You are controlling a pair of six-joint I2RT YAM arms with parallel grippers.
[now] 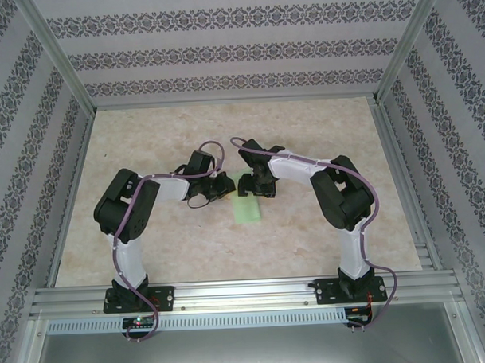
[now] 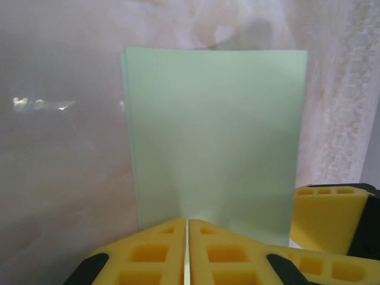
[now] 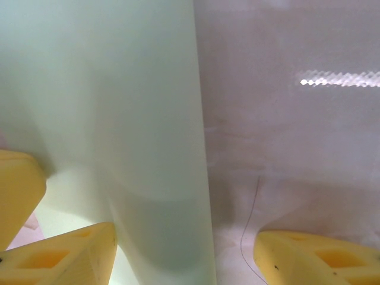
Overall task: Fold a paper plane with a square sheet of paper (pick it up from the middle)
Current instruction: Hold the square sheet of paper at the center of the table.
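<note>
Top external view: we see square sheet of paper (image 1: 248,207) mid frame, likely folded in half. Left fingers (image 2: 154,256) clamped on its edge. Right fingers (image 3: 65,258) apart, paper between. Next, we think: right pinches softly, no crumple.

You have a plain pale mint-green square sheet of paper (image 2: 214,136) on a cream, marbled table (image 1: 149,240). The fingers (image 2: 160,252) are bright yellow. The arms (image 1: 133,257) are white and black with purple cables (image 1: 377,199), and the walls (image 1: 238,50) carry dark floral stripes.
</note>
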